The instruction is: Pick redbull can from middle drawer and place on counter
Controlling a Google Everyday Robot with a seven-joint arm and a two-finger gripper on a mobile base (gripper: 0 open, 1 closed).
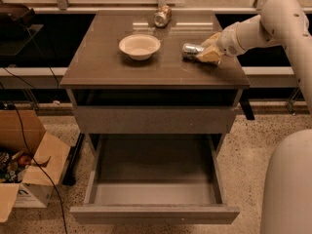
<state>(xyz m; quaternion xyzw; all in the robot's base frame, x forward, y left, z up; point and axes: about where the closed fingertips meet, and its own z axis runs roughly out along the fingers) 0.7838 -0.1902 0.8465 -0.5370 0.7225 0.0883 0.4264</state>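
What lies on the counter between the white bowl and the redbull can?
Only bare counter, seen in the camera view. The hand is letting go of the redbull can at the end farther from the white bowl.

You see a shiny metal can point(190, 48) at the matt tan gripper point(204, 54) on the right of the glossy counter point(107, 62); matt grey drawer point(153, 167), smooth white bowl point(140, 46), cardboard box point(36, 167).

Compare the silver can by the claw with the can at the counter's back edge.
The redbull can is plain silver; the back can carries a reddish label. The redbull can lies at the claw, at the right of the counter; the back can lies alone at its rear. Both lie sideways.
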